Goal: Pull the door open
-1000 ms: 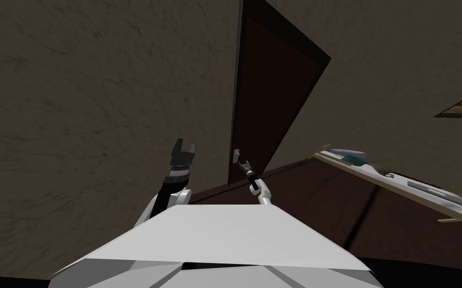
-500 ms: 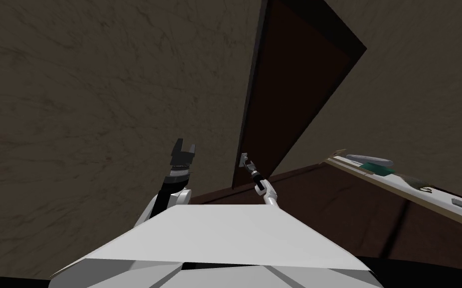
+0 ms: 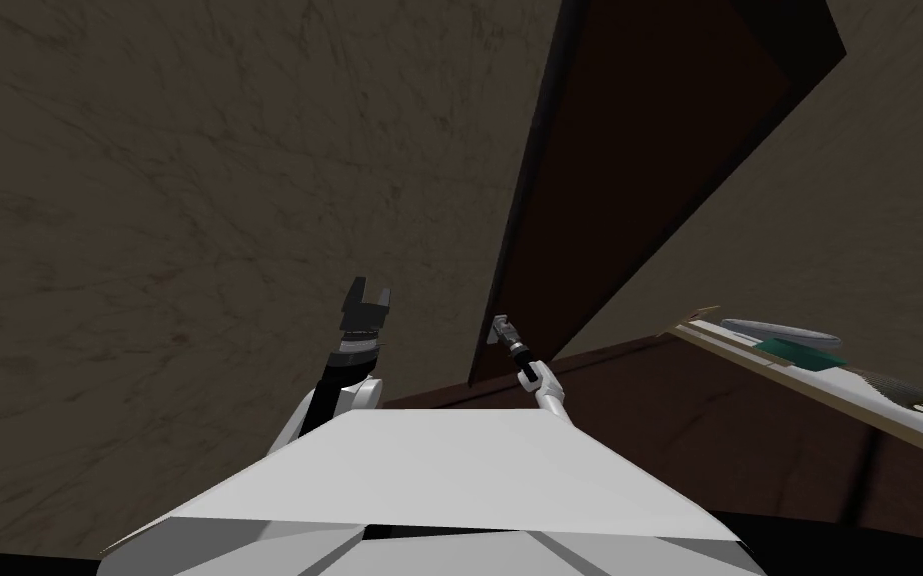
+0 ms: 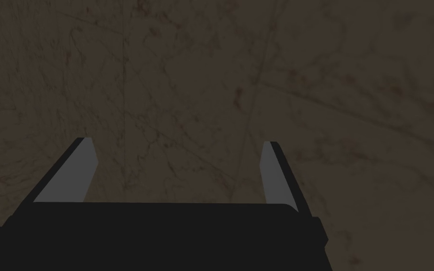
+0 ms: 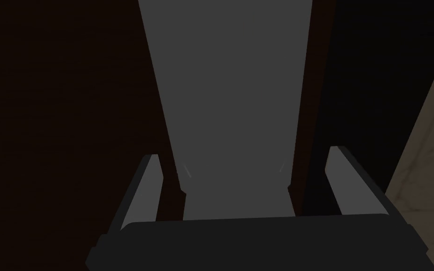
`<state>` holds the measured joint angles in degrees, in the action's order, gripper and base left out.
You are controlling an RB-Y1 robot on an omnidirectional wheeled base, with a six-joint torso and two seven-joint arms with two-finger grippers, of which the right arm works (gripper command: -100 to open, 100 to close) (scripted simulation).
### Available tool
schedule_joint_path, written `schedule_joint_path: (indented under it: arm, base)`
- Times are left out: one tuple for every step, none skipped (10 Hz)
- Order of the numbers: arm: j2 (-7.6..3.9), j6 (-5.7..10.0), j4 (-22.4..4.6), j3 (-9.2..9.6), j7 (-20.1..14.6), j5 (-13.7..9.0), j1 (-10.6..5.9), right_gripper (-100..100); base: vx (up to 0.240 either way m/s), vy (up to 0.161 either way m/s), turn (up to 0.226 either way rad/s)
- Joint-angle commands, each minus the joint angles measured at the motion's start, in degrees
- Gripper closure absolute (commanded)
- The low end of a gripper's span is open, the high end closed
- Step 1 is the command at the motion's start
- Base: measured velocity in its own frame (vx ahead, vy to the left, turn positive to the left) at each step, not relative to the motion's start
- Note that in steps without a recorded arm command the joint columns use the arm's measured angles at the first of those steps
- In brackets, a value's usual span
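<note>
And here we are at the door, a tall dark brown slab set in a mottled brown wall. Low on the door's left edge sits the grey handle, and the right gripper is right up on it, arm stretched out from the door's foot.

From the right wrist, the handle runs as a broad grey strip straight down between the right gripper blades. Its two fingers are spread, one on each side of the handle, and there is a gap on both sides: nothing clamped, released around it. Beyond the door's edge runs a black band, and past that a strip of pale tan wall.

The left gripper is raised well to the left of the door, in front of the wall. Its wrist camera shows the left gripper spread wide, gripping nothing.

To the right of the door, low down, a pale shelf slants over the dark brown floor. On it lie a grey oblong thing and, just beside it, a green thing.
</note>
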<state>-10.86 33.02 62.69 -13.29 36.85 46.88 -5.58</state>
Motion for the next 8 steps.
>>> schedule_joint_path:
  arm:
    - [0.05,-0.23,0.18,0.13,-0.08,0.06,0.07,100]
    - [0.05,-0.23,0.18,0.13,-0.08,0.06,0.07,100]
    - [0.05,-0.23,0.18,0.13,-0.08,0.06,0.07,100]
    - [0.05,-0.23,0.18,0.13,-0.08,0.06,0.07,100]
    - [0.05,-0.23,0.18,0.13,-0.08,0.06,0.07,100]
    - [0.05,-0.23,0.18,0.13,-0.08,0.06,0.07,100]
    - [0.11,-0.41,-0.05,0.59,-1.88,-1.35,-0.15,100]
    - [0.17,-0.48,-0.14,0.83,-2.84,-2.09,-0.26,100]
  base:
    - [-0.015,-0.008,-0.02]
    - [-0.028,-0.019,0.004]
    - [-0.02,-0.012,0.017]
    - [-0.01,-0.004,0.001]
    - [0.0,0.0,0.0]
    - [0.0,0.0,0.0]
    - [-0.052,-0.03,0.043]
    - [-0.094,-0.043,0.057]
